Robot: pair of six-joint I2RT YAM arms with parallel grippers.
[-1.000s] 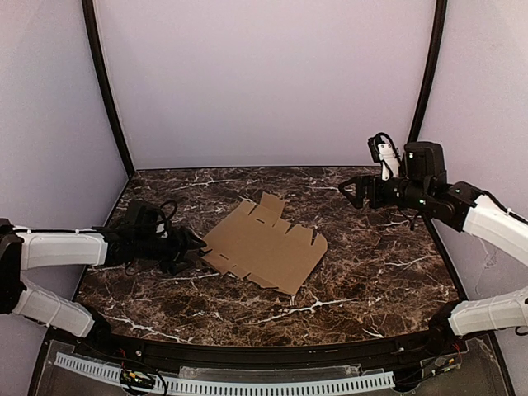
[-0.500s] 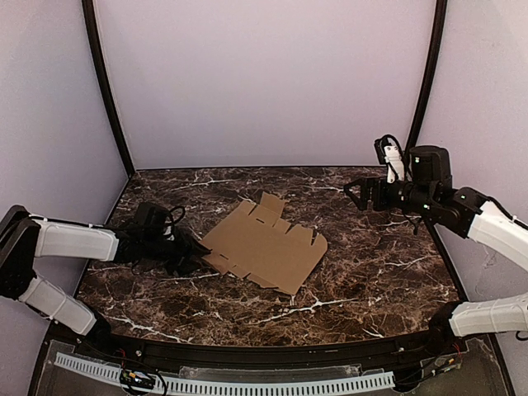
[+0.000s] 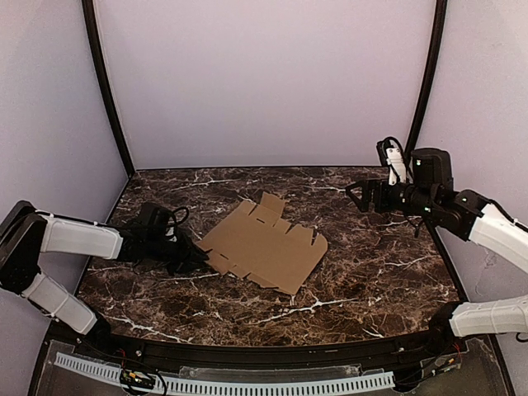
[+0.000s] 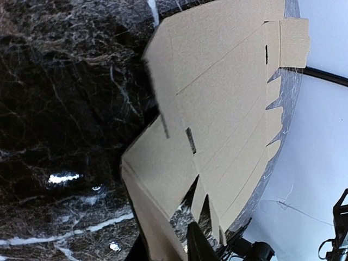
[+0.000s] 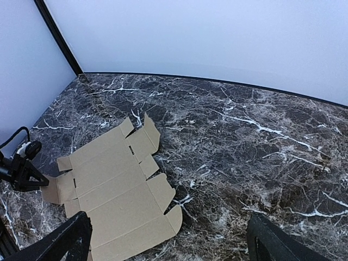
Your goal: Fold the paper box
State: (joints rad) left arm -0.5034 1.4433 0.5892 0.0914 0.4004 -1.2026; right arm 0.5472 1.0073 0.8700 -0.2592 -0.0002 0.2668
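At mid-desk the flat brown die-cut cardboard paper box (image 3: 264,243) lies unfolded on the glossy dark marble-pattern desk (image 3: 371,272): judged light, thin, likely to skid, best pinched at an edge flap. The black left gripper (image 3: 196,254) sits at its left corner, and I cannot tell whether the jaws are clamped on the flap. The black right gripper (image 3: 355,195) hangs well apart at far right, jaws spread, empty. Pale walls (image 3: 264,82) and black posts (image 3: 103,82) enclose three sides.
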